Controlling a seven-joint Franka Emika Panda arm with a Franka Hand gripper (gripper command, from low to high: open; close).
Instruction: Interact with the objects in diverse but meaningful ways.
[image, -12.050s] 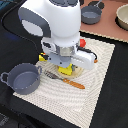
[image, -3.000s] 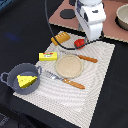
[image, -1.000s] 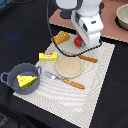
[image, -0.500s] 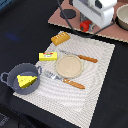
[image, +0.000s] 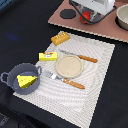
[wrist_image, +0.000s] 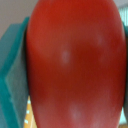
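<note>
The arm hung at the far edge beyond the striped mat (image: 95, 70), its gripper (image: 89, 16) clamped on the red fruit (image: 86, 16), which was held above the brown board (image: 75, 22).

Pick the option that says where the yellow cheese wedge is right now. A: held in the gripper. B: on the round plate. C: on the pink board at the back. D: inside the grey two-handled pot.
D: in the exterior view the yellow cheese wedge lies inside the grey two-handled pot, while the round plate beside it is bare.
</note>
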